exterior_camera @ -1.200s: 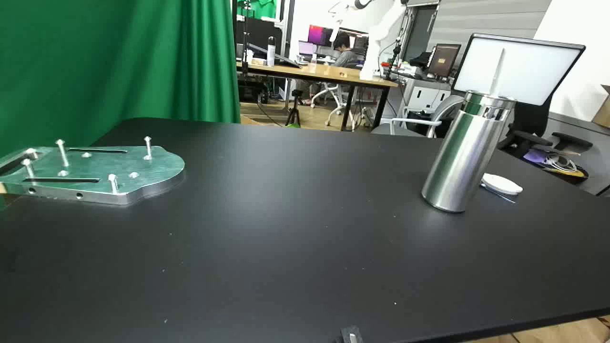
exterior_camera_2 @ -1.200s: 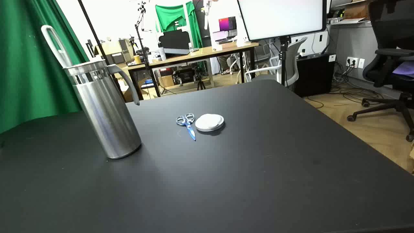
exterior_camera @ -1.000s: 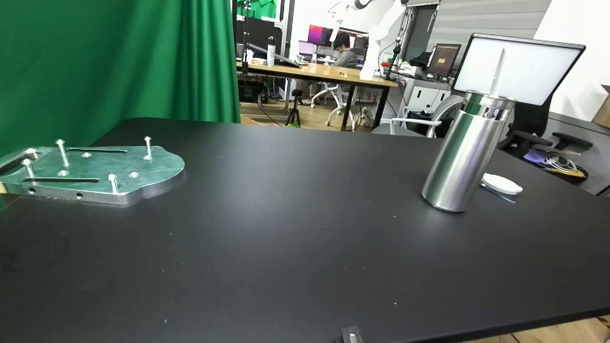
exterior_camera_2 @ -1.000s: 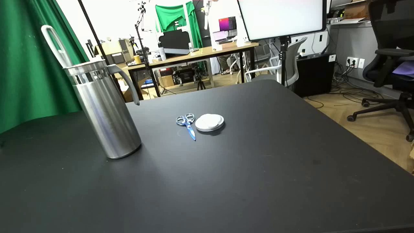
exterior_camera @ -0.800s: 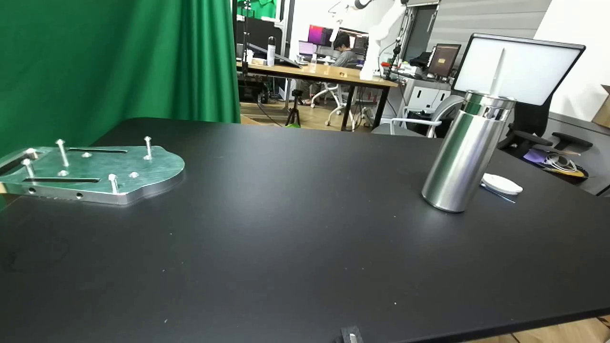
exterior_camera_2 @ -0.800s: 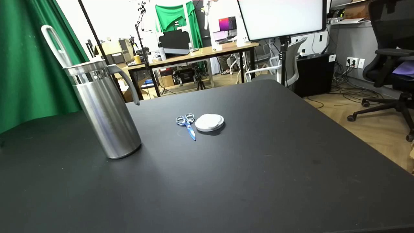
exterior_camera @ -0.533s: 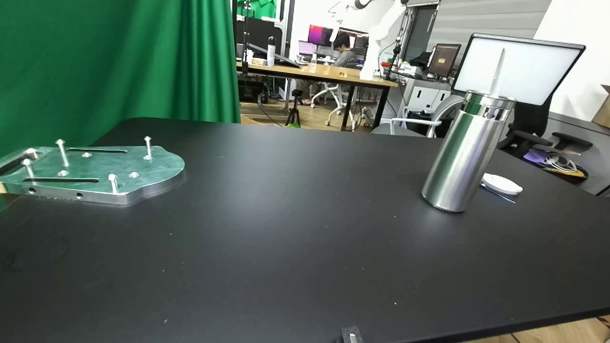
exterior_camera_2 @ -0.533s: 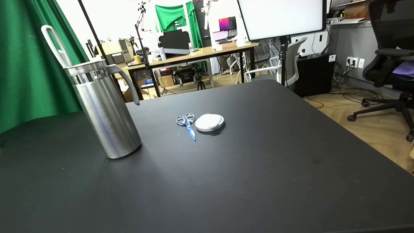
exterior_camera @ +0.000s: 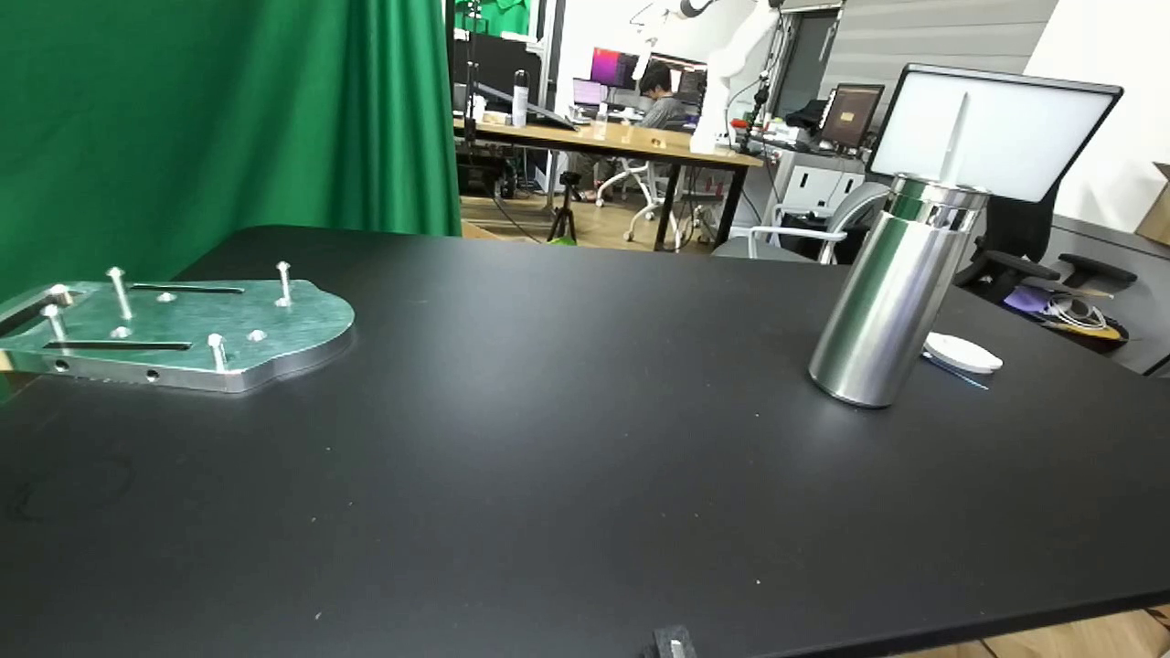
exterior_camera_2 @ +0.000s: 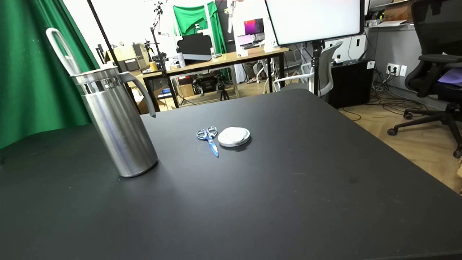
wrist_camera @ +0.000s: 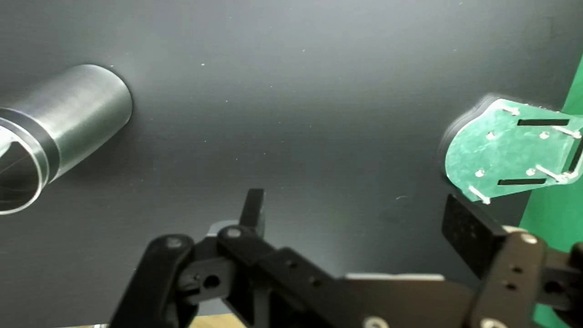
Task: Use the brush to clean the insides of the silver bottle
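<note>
- The hand (wrist_camera: 357, 218) is hovering above the black worktop (wrist_camera: 319, 114), its fingers (wrist_camera: 471, 234) standing wide apart, dark surface showing between them.
- Left of the hand in the wrist view, the silver bottle (wrist_camera: 84, 116) is standing well apart from it.
- The brush (exterior_camera_2: 69, 62) is poking its pale handle out of the bottle's mouth.
- Right of the hand, the green plate (wrist_camera: 510, 152) is lying at the worktop's edge, pegs (wrist_camera: 479, 194) sticking up.
- On the bottle's side of the hand, scissors (exterior_camera_2: 210, 139) are lying just beside a white disc (exterior_camera_2: 234, 137).
</note>
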`<action>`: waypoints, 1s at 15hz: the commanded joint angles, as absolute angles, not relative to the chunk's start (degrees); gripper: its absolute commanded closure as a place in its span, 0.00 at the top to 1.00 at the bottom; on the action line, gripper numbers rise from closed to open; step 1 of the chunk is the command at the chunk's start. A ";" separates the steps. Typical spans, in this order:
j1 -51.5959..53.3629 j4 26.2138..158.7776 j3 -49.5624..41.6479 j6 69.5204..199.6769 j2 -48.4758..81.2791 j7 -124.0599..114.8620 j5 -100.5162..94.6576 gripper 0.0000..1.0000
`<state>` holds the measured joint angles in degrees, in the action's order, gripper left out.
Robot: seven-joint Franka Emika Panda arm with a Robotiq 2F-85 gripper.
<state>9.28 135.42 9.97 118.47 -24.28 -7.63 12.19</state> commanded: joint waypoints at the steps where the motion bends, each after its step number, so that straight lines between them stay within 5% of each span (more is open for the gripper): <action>1: 5.79 134.15 9.23 118.86 -23.55 -9.34 6.57 1.00; 15: -7.73 132.20 4.64 118.27 -19.18 -24.90 -5.13 1.00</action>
